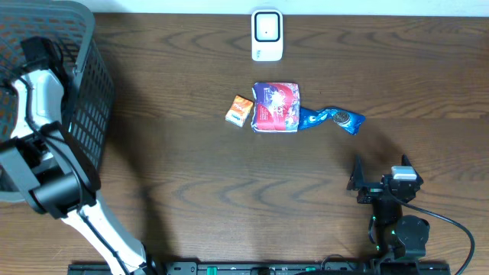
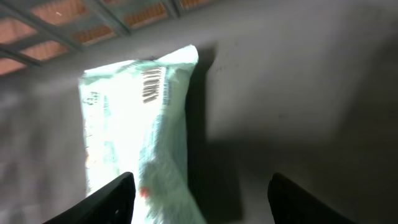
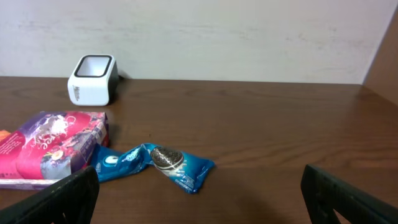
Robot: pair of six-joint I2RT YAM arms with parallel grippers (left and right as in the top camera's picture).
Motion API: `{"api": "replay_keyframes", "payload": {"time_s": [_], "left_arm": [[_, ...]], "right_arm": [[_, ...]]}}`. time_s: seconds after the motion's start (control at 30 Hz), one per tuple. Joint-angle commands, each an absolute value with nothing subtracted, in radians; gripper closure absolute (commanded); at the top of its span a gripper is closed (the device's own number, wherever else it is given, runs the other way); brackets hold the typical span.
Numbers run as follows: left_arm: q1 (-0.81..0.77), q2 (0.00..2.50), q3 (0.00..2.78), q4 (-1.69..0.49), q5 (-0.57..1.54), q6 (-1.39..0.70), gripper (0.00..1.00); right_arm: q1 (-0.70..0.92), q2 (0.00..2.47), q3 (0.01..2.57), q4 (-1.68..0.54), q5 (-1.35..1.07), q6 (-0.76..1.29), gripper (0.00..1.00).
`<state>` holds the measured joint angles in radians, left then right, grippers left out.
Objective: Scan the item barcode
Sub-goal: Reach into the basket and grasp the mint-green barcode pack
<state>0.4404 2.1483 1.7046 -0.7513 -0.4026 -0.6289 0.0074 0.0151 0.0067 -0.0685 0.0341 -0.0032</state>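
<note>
Pale green packet point(image 2: 134, 124), the item for your scan, lies on the grey floor inside the dark mesh basket point(image 1: 84, 92) at the left edge of the tabletop point(image 1: 191, 168). Your left arm point(image 1: 38, 114) reaches down into that basket. The left wrist view shows the packet stretched lengthwise away from the camera, its far end near the basket's mesh wall. It is a crinkled, glossy wrapper, blurred in the frame, with a strip of dark bars point(image 2: 152, 87) near its far right edge facing up.

Your left gripper point(image 2: 202, 186) hangs over the packet with its fingers point(image 2: 115, 199) spread well apart. The packet's near end runs under the left finger, the right finger stands clear of it, and nothing is clamped between them.

Out on the tabletop, the white scanner point(image 1: 267, 34) stands at the far edge, well apart from the basket. In front of it sit a small orange packet point(image 1: 240, 109), a purple and red pouch point(image 1: 276, 107) and a blue cookie wrapper point(image 1: 332, 118), side by side in a row.

Your right gripper point(image 3: 199, 199) waits low at the near right, facing that row, with its fingers fully spread and nothing in them.
</note>
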Motion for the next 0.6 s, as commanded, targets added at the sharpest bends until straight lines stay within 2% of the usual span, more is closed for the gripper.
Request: {"api": "replay_keyframes", "payload": {"time_s": [0.0,0.4,0.57], "left_arm": [[0.469,2.187,1.703,-0.742,-0.445,-0.638,0.31],[0.532,2.206,1.702,-0.799,-0.411,-0.637,0.30],[0.533,2.206,1.686,-0.811,-0.373,-0.637,0.36]], "right_arm": [[0.001,0.011,0.006,-0.072,0.036,0.014,0.01],[0.001,0.011,0.006,-0.072,0.036,0.014,0.01],[0.001,0.011,0.006,-0.072,0.036,0.014,0.01]]}}
